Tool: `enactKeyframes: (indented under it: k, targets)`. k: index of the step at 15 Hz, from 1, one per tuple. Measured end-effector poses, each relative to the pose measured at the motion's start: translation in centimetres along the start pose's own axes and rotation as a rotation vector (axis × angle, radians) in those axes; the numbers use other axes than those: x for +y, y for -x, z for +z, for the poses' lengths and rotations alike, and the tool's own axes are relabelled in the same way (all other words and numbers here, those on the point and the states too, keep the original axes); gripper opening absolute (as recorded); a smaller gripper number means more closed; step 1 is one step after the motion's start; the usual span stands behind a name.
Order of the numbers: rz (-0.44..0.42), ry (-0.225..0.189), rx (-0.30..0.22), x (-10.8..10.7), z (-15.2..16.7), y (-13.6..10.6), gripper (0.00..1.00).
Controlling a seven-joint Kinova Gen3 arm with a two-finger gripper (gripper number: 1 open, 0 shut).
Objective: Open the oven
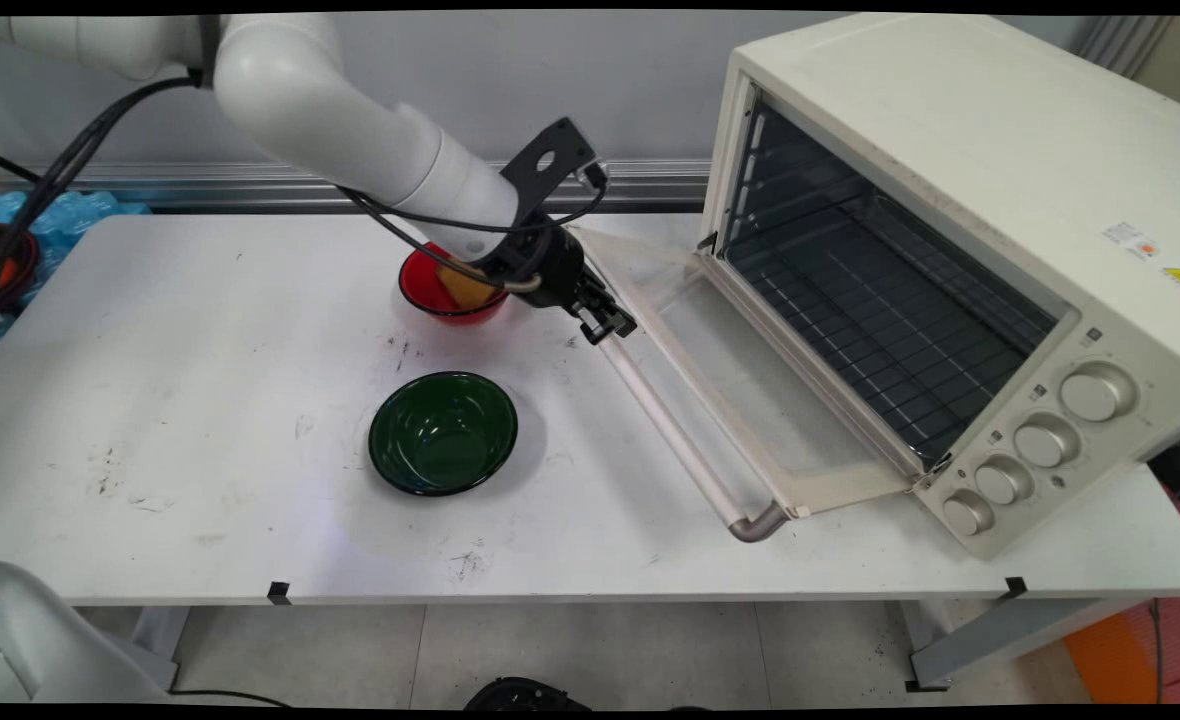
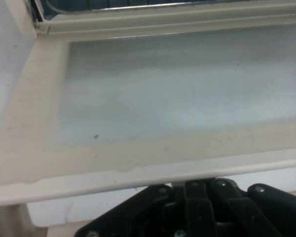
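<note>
My black gripper (image 1: 606, 326) hangs low at the far end of the oven door's handle (image 1: 678, 436), shut, with nothing visibly between its fingers. In the hand view only its linkage (image 2: 187, 187) shows, drawn together just in front of the pale handle bar (image 2: 103, 205). Beyond it lies the door's glass pane (image 2: 177, 89). The cream toaster oven (image 1: 960, 190) stands at the right with its door (image 1: 750, 400) swung down open above the table. Just behind my wrist sits a red bowl (image 1: 428, 296) with a yellow-orange piece (image 1: 465, 288) in it, partly hidden by the arm.
A dark green bowl (image 1: 443, 432) stands empty at the table's middle front. The oven's wire rack (image 1: 870, 320) is bare. Black cables hang from the arm over the red bowl. The white table (image 1: 200, 380) shows scuff marks at the left.
</note>
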Motion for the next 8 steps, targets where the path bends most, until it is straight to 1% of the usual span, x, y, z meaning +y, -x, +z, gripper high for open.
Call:
enactKeyframes:
  k: [8]
  targets:
    - [0.037, 0.005, 0.02, -0.7, -1.2, 2.1, 0.0]
